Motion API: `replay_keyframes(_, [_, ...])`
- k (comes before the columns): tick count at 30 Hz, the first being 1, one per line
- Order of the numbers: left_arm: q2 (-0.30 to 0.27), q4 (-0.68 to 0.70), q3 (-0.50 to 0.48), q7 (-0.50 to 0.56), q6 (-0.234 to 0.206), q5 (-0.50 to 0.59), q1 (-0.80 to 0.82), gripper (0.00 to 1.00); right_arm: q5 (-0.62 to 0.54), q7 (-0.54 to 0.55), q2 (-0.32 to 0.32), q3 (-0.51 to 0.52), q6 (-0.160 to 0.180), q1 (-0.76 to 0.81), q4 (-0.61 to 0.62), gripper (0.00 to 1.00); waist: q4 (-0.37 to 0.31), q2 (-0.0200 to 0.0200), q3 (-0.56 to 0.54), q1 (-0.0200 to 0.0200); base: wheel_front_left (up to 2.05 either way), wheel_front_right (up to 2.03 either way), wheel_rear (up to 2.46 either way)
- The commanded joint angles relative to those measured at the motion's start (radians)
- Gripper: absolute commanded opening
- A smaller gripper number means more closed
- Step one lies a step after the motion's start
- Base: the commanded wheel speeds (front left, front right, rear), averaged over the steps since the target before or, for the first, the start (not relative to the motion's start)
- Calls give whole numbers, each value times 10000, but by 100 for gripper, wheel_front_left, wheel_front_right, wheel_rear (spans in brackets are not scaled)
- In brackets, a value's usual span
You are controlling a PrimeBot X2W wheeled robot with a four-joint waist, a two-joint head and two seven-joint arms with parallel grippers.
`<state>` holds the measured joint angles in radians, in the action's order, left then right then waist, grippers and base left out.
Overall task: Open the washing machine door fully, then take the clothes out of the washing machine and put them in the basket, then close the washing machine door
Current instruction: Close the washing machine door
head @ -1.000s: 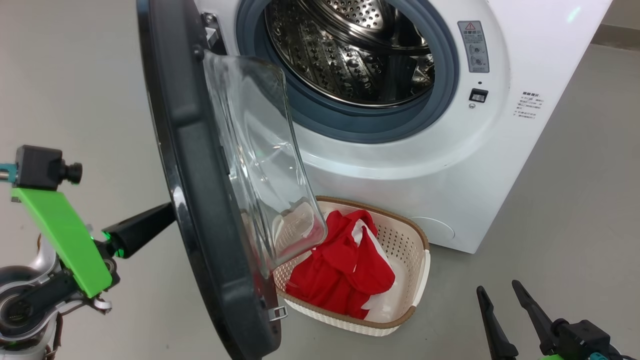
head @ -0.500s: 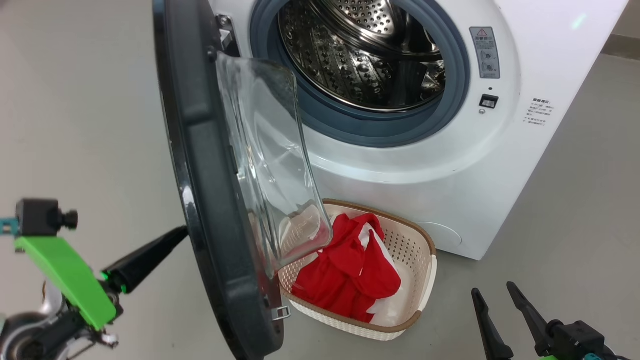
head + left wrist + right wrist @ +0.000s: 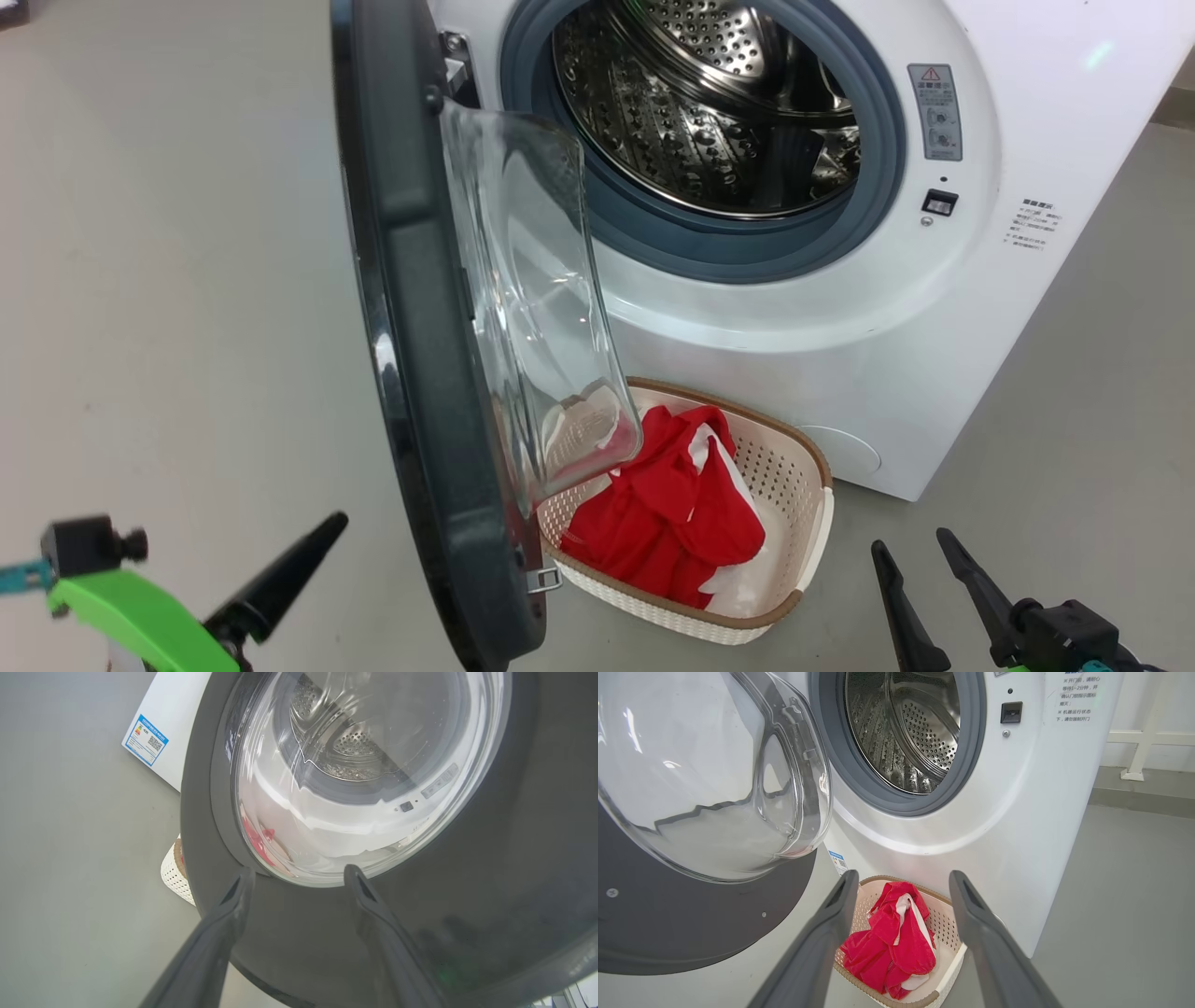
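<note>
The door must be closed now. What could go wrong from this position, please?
The basket stands right before the washing machine, beneath where the open washing machine door will swing; its lower edge may catch the basket's rim or the heaped clothes.
The left gripper is open and faces the door's glossy outer rim; a push there might slip onto the glass.

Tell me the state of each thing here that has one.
washing machine door: open, swung wide.
washing machine: drum exposed, bare steel showing.
clothes: heaped in the basket.
basket: upright on the floor.
left gripper: open, holding nothing.
right gripper: open, holding nothing.
</note>
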<state>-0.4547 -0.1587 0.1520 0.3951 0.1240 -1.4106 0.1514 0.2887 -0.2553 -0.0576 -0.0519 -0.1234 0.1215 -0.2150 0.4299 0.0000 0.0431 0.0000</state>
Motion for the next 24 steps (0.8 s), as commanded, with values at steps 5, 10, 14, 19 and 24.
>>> replay_keyframes(5, [-25,-393,-103,-809,67,-203,-324,100,-73,-65,-122,-383,-73,-360,166,100,138,0,-41,0,0,0,0])
replay_keyframes(10, [218,-754,241,-1501,67,-148,-620,100,-63,-65,-123,-440,-73,-368,138,100,178,0,-68,0,0,0,0])
replay_keyframes(14, [395,-1003,469,-2213,67,-59,-798,100,-39,-65,-132,-487,-73,-387,115,100,164,0,-96,0,0,0,0])
replay_keyframes(19, [660,-1290,763,-3190,67,-3,-974,100,-13,-65,-120,-557,-73,-363,65,100,130,0,-157,0,0,0,0])
replay_keyframes(24, [758,-1472,1107,-3837,67,72,-1035,100,-2,-65,-110,-570,-73,-366,52,100,119,0,-161,0,0,0,0])
